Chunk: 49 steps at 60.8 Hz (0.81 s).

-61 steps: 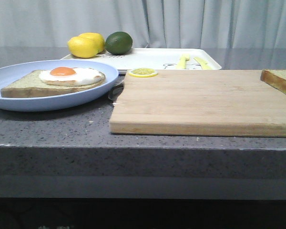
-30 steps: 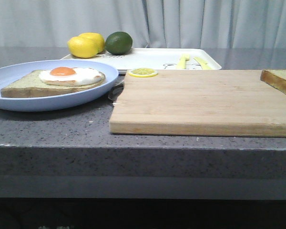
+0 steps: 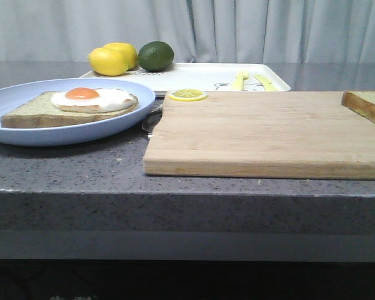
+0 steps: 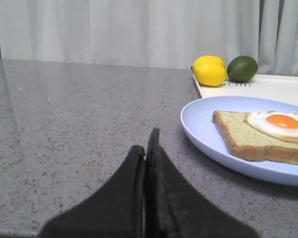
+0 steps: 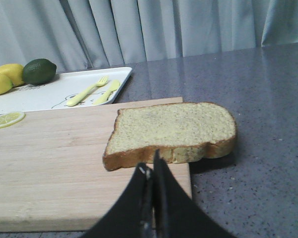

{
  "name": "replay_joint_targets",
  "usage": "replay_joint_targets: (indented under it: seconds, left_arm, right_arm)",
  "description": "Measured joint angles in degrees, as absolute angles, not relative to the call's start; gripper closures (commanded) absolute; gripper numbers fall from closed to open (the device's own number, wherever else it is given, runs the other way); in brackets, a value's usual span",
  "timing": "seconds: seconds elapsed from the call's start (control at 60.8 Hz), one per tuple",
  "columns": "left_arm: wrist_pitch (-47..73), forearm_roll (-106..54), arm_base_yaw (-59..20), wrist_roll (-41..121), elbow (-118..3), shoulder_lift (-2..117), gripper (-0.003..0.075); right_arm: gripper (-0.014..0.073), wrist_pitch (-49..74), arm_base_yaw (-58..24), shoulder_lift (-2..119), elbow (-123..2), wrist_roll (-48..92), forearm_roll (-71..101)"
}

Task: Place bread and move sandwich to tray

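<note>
The plain bread slice (image 5: 174, 131) lies on the right end of the cutting board (image 3: 269, 134), partly overhanging its edge; only its corner (image 3: 367, 106) shows in the front view. A toast slice with a fried egg (image 3: 90, 99) sits on the pale blue plate (image 3: 25, 134) at the left, also in the left wrist view (image 4: 268, 134). The white tray (image 3: 200, 76) stands behind the board. My left gripper (image 4: 146, 148) is shut and empty above the counter, beside the plate. My right gripper (image 5: 150, 168) is shut and empty, just short of the bread's near crust.
Two lemons (image 3: 112, 59) and a lime (image 3: 155, 55) rest at the tray's left end. A yellow fork and knife (image 3: 250, 80) lie on the tray's right part. A lemon slice (image 3: 187, 95) lies on the board's far left corner. Grey curtains hang behind.
</note>
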State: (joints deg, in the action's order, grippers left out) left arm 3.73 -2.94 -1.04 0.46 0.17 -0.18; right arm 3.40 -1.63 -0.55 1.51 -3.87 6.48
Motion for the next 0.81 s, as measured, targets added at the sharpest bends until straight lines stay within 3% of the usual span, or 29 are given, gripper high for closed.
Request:
replay_joint_targets:
  seconds: [0.411, 0.625, 0.806]
  left_arm:
    - [-8.92, -7.37, -0.92, 0.46, -0.29, -0.18, 0.0741]
    - [-6.27, -8.00, -0.92, 0.46, -8.49, 1.01, 0.0741]
    - [3.17, -8.00, -0.92, 0.46, -18.62, 11.69, 0.0741]
  right_arm:
    - [0.0654, 3.63, -1.63, -0.55, -0.41, -3.87, 6.61]
    - [0.0654, 8.60, -1.63, -0.42, -10.03, -3.87, 6.73]
    - [0.0654, 17.54, -1.63, 8.19, -20.84, -3.87, 6.73]
